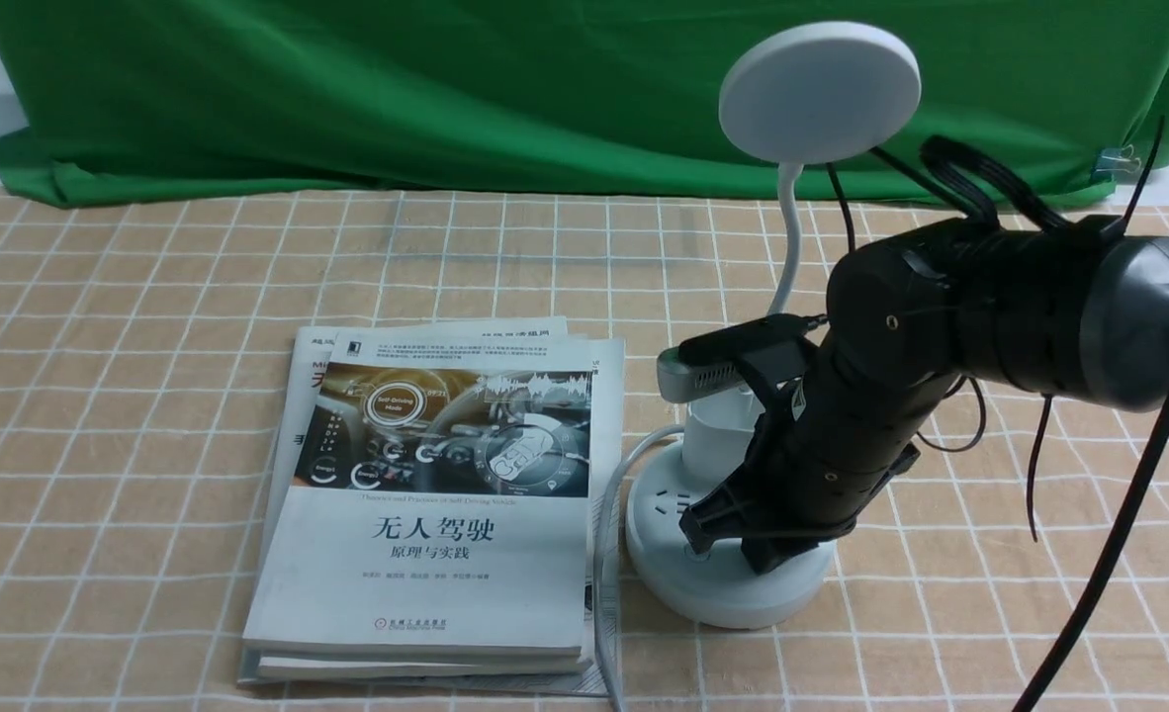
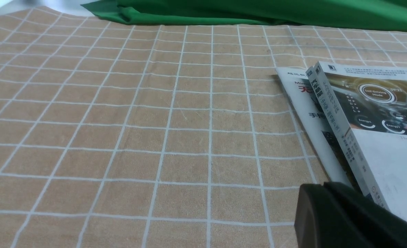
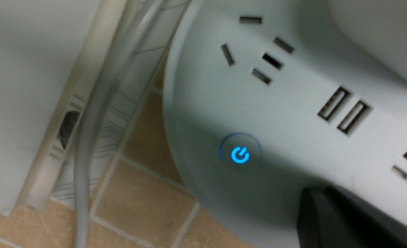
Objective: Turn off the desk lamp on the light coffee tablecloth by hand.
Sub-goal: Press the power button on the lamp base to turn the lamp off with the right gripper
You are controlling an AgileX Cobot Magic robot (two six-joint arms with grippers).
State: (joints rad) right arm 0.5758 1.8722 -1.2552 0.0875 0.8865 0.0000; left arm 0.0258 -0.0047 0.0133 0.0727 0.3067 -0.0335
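The white desk lamp stands on the light coffee tablecloth (image 1: 149, 396), with its disc head (image 1: 820, 91) on a thin bent neck (image 1: 787, 247), a cup holder (image 1: 718, 430) and a round base (image 1: 713, 593). My right gripper (image 1: 711, 539) is shut and empty, its tips down on or just above the top of the base. In the right wrist view the base (image 3: 293, 103) shows sockets and a blue-lit power button (image 3: 240, 155), and the shut fingertips (image 3: 322, 194) sit a little beside that button. My left gripper (image 2: 324, 187) is shut and empty, well above the cloth beside the books.
A stack of books (image 1: 436, 494) lies just left of the lamp base, also in the left wrist view (image 2: 362, 120). The lamp's white cable (image 1: 604, 554) runs between books and base. A green backdrop cloth (image 1: 446, 89) hangs behind.
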